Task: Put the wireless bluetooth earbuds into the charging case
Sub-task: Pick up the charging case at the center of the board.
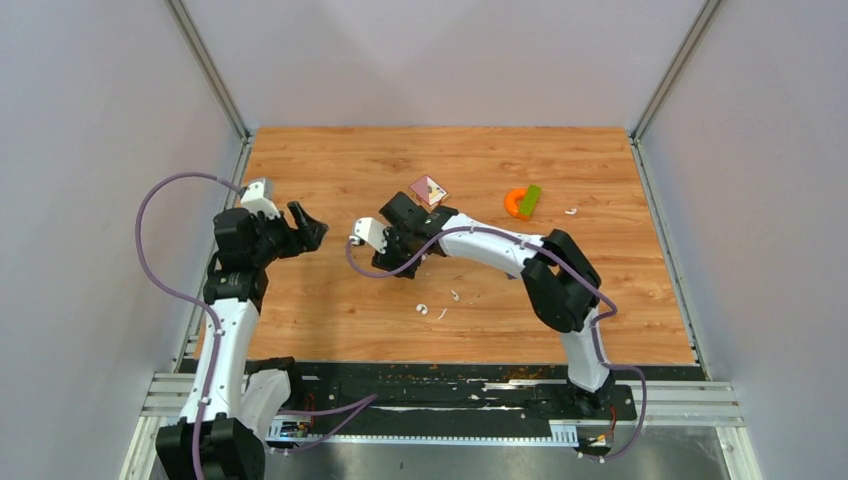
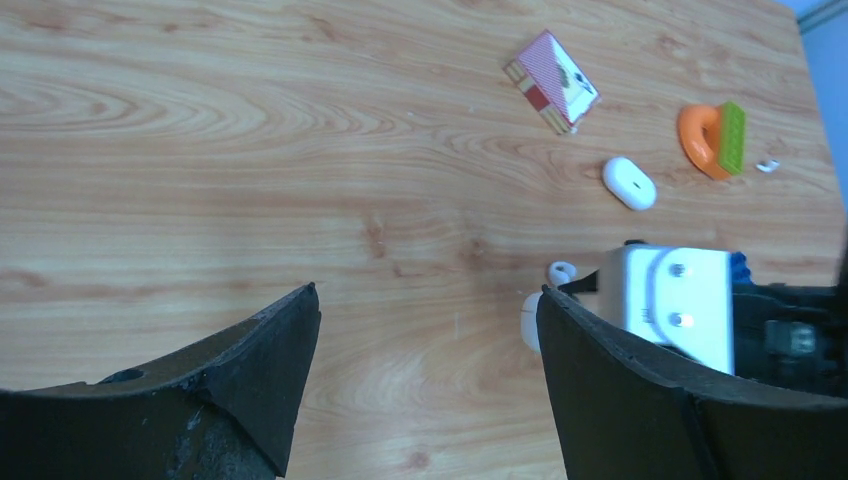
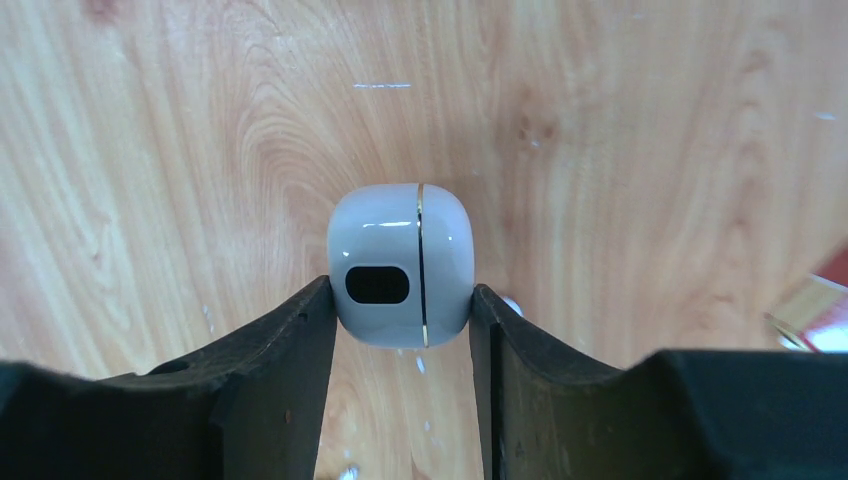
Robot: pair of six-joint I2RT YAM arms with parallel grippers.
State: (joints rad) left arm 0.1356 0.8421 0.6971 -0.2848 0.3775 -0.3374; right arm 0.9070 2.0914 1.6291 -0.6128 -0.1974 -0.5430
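Note:
My right gripper (image 3: 400,288) is shut on the charging case (image 3: 400,265), a closed, rounded cream-white box with a thin seam and a dark oval mark. It points down at the table near the middle of the top view (image 1: 400,245), where the case is hidden under the arm. A tiny white curved earbud (image 1: 421,308) lies on the wood just in front of it, with another small white piece (image 1: 455,296) close by. My left gripper (image 1: 310,225) is open and empty to the left, as the left wrist view (image 2: 430,295) also shows.
A thin white sliver (image 1: 441,314) lies by the bud. A small patterned box (image 1: 428,190), an orange ring (image 1: 514,203) with a green block (image 1: 530,200) and a white scrap (image 1: 571,211) lie farther back. A white oval thing (image 2: 629,183) lies near the patterned box.

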